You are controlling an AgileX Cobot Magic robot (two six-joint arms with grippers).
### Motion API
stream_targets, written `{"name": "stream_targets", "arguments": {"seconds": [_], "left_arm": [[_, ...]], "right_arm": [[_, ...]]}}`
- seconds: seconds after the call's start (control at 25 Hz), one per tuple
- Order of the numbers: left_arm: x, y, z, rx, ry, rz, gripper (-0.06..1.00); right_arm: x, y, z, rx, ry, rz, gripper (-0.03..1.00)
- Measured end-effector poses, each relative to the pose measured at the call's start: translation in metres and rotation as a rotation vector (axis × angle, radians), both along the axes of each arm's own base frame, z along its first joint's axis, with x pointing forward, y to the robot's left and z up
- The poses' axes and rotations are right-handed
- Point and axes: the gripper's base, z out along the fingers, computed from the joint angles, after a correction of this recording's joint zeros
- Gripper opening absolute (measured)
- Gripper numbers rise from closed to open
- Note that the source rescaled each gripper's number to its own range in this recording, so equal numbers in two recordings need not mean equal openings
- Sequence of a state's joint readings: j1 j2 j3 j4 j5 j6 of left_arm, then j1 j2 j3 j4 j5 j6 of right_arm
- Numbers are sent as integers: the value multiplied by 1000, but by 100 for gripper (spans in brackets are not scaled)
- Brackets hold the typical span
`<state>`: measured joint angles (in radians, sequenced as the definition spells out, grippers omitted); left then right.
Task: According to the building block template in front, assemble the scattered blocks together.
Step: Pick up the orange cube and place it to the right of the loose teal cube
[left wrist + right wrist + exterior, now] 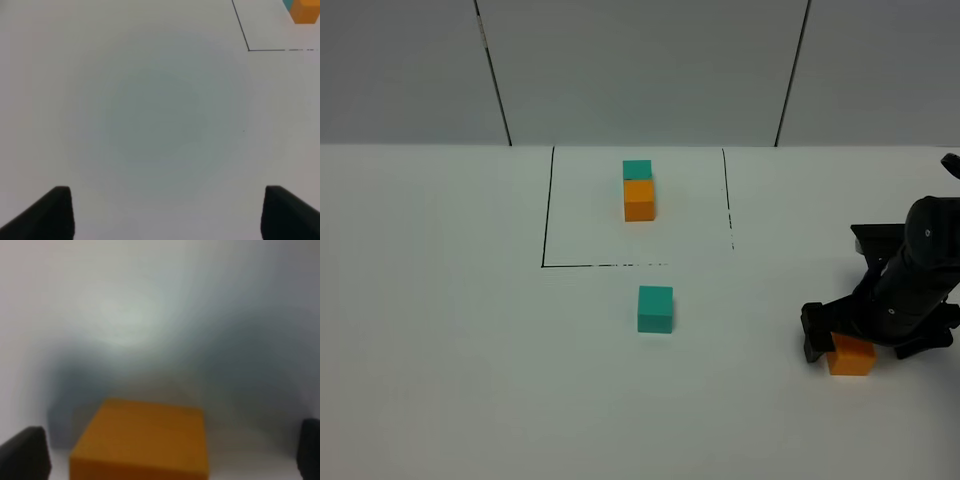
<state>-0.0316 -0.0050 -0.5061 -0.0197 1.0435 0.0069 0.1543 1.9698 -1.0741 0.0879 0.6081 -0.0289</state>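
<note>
Orange cube (850, 357) sits at the lower right of the high view on the white table (470, 350), with the right claw (865, 348) down over it. The claw's black fingers (814, 338) stand one on each side of the cube. In the right wrist view the orange cube (142, 442) fills the lower middle, with the dark fingertips (25, 455) at the two bottom corners. A strip of bare table shows between each tip and the cube. The right claw (167, 457) is spread wider than the cube and has hold of nothing. The rest of that view is blurred.

The teal cube (655, 309) rests alone near the centre of the high view, well apart from the orange cube and just below the bottom line of the black outline (546, 220). Inside that outline, towards its upper middle, stands the template (639, 190). Its teal half is farther up the frame, and its orange half touches it from below.

The left claw (167, 220) appears only in the left wrist view, where its fingertips (50, 215) sit far apart at the bottom corners with bare table between them, gripping nothing. At the upper right of that view a corner of the outline (248, 49) shows, and past it the edge of the template (305, 12).
</note>
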Motion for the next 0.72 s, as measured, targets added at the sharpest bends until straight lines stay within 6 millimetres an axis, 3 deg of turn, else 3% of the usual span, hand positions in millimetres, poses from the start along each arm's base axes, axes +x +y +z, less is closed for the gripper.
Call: {"name": "stream_targets", "arguments": {"seconds": [0.72], "left_arm": [[0,0,0,0,0,0,70]], "right_arm": [[-6,1,0,7,60,-8,99]]}}
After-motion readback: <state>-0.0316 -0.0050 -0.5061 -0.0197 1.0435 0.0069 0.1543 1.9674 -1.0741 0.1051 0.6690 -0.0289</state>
